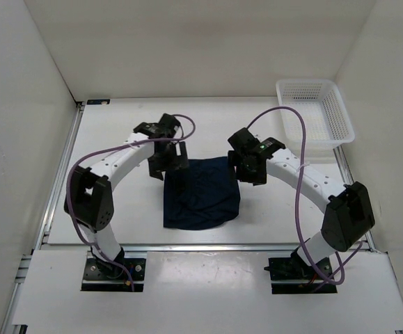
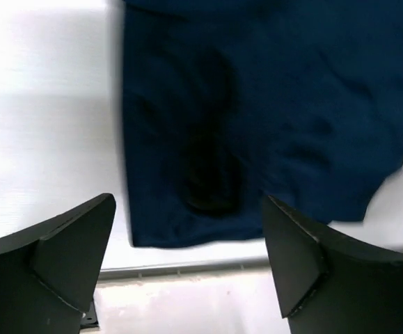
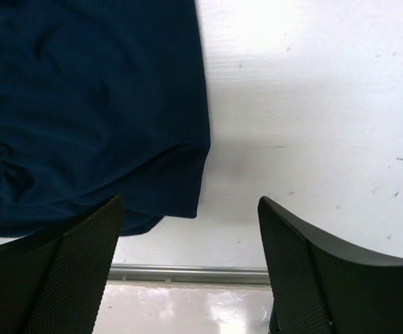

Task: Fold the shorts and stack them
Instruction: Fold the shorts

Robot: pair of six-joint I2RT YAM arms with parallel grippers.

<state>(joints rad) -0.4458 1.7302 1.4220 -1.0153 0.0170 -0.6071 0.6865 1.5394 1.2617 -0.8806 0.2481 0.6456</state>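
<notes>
The dark navy shorts [image 1: 201,193] lie folded into a rough rectangle in the middle of the table. My left gripper [image 1: 168,167] hovers over their far left corner, open and empty. My right gripper [image 1: 251,170] hovers just beyond their far right corner, open and empty. In the left wrist view the shorts [image 2: 257,118] fill the upper part beyond my open gripper [image 2: 187,257]. In the right wrist view the shorts [image 3: 83,104] lie upper left, with my open gripper [image 3: 191,261] over bare table.
A white mesh basket [image 1: 314,110] stands at the far right corner. White walls enclose the table on three sides. A metal rail [image 1: 201,245] runs along the near edge, also visible in the right wrist view [image 3: 187,273].
</notes>
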